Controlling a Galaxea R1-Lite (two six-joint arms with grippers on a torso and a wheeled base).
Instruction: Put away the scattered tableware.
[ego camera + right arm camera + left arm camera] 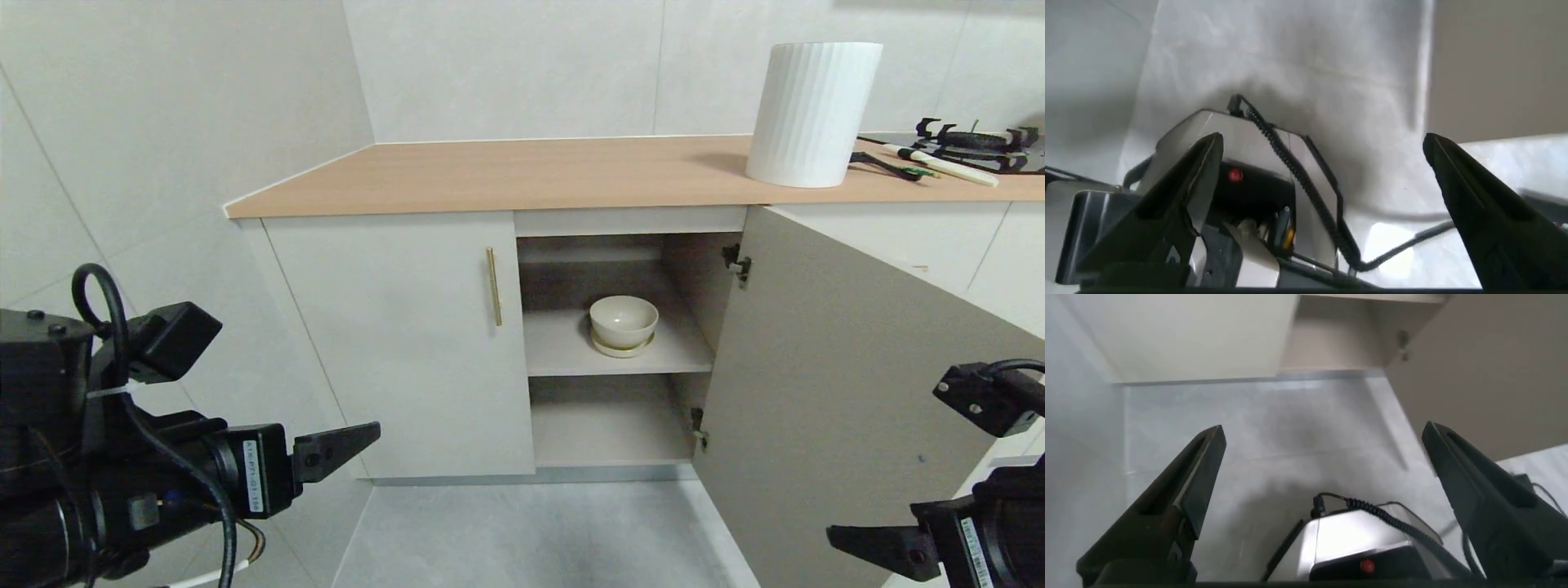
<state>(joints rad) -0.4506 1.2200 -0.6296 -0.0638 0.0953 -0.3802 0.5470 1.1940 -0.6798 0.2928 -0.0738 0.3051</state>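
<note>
Currently, left gripper (351,441) is noted at lower left and right gripper (857,541) at lower right, both with fingers spread and nothing held. Bowl (624,320) is seen stacked on plate (620,349), on upper shelf (563,343) of open cabinet (629,220), centre frame.

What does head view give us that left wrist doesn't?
Head view adds: the bowl on its plate on the upper shelf, the closed door's handle, and the white ribbed container on the counter. Left wrist adds: both fingers of the left gripper, spread open. Both: the open cabinet door, the lower shelf, the floor.
</note>
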